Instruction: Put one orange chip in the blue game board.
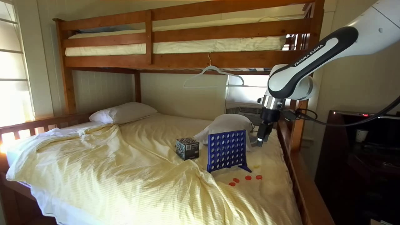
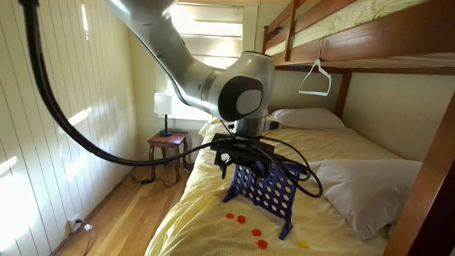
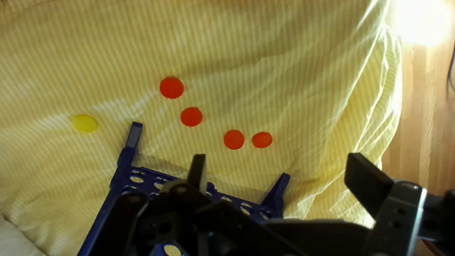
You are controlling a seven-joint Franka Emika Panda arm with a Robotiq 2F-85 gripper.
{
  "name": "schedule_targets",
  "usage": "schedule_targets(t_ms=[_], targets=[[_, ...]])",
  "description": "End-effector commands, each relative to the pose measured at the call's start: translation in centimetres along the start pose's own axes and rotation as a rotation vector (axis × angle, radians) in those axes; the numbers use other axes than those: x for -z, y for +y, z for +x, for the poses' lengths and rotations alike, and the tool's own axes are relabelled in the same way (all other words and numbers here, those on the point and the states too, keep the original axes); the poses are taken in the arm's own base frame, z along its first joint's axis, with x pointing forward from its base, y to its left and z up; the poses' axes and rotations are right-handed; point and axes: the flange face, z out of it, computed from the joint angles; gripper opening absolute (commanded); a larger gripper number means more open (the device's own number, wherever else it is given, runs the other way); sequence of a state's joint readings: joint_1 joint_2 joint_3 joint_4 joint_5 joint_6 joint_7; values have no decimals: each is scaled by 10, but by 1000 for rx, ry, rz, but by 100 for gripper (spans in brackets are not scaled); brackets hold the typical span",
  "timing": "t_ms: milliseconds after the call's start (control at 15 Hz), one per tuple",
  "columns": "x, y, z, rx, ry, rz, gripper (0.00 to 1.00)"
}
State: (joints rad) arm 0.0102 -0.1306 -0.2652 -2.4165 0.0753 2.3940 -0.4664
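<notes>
Your gripper (image 3: 275,170) is spread wide, no chip in it; blue game board (image 1: 227,151) stands upright, none seen slotted; four orange chips (image 3: 191,117) lie on the yellow bedspread (image 3: 277,71) near the board. Looks unstarted: you've got pick, carry, drop left

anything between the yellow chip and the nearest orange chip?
Just striped sheet between the yellow chip and that orange chip; the wrist view shows it. The board's foot stops short of that line.
</notes>
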Motion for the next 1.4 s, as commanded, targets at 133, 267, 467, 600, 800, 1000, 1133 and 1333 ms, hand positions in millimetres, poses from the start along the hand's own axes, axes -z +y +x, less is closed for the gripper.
schedule_targets(t_ms=[133,267,467,600,800,1000,1133,1333], targets=[[-36,-6,17,-66,-3,65,100],[-53,-12,29,-104,6,95,100],[-75,-15,50,-144,29,87,100],[-90,-11,63,-163,25,71,100],[-109,-6,81,-197,12,62,100],[-129,1,96,-240,-5,51,100],[-142,4,102,-264,-17,54,100],[-167,10,110,-273,-53,46,100]])
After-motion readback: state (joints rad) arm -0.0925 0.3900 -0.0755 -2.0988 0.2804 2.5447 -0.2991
